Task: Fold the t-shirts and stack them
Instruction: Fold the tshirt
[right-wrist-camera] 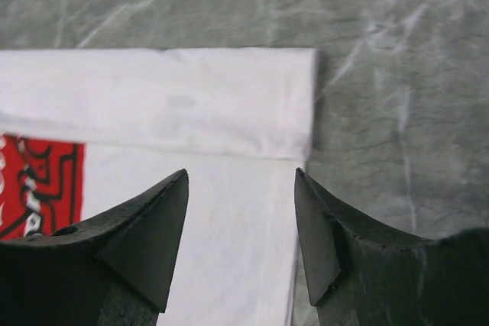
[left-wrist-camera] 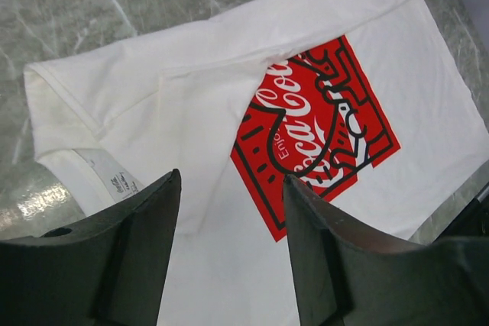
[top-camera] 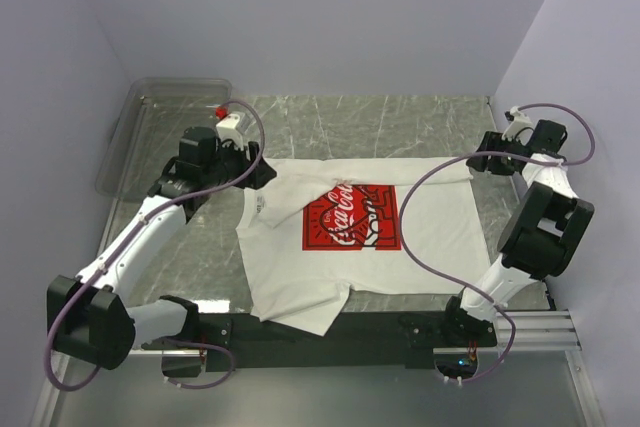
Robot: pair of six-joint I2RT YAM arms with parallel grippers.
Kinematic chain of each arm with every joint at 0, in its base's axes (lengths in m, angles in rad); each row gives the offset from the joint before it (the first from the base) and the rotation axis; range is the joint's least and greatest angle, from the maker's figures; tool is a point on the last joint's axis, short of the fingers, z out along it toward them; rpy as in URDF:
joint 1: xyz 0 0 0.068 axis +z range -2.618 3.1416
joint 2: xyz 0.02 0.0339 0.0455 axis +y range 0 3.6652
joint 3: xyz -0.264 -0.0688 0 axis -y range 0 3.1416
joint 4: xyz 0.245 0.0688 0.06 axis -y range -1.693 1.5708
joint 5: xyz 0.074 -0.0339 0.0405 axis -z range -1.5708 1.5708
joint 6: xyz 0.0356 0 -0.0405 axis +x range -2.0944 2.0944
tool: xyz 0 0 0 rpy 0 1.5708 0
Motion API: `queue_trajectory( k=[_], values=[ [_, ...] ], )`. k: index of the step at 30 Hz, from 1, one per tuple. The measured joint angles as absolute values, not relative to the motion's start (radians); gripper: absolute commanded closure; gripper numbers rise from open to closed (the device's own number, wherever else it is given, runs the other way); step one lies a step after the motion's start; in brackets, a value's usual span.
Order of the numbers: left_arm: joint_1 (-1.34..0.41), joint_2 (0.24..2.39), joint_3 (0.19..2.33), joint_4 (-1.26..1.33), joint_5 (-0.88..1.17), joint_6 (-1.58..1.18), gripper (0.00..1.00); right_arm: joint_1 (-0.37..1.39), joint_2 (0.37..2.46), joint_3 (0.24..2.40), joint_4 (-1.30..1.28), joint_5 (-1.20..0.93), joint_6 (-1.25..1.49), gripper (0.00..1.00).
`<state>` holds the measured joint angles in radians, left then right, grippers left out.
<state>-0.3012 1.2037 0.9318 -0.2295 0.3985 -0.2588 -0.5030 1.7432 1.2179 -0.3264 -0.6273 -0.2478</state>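
Shirt: I see one white short-sleeved cotton t-shirt with a red square Coca-Cola print (top-camera: 345, 237) lying flat on the grey marbled bench (top-camera: 400, 127), its far edge folded over.
Left tool (left-wrist-camera: 231, 177): fingers apart, over the collar end.
Right tool (right-wrist-camera: 241, 173): fingers apart, over the folded hem corner.

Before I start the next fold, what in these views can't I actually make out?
- Top view: fingertips of the left gripper and right gripper hide under their own wrists, so contact with the t-shirt is unreadable.
- Left wrist view: neck label print too small; the shirt's near part sits behind the fingers.
- Right wrist view: only one folded corner shows; frame edges cut off the rest.
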Motion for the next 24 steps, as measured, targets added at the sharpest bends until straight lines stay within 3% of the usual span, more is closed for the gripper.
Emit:
queue_trajectory(
  k=[10, 16, 24],
  values=[
    [-0.385, 1.324, 0.931, -0.257, 0.231, -0.282, 0.44, -0.451, 1.668, 1.159, -0.609, -0.862, -0.479, 0.34],
    [-0.486, 1.44, 0.931, -0.286, 0.105, -0.31, 0.44, -0.417, 1.617, 1.054, -0.691, -0.889, -0.522, 0.35],
    [-0.488, 1.562, 0.973, -0.275, 0.016, -0.339, 0.44, -0.416, 1.602, 1.051, -0.702, -0.888, -0.544, 0.36]
  ],
)
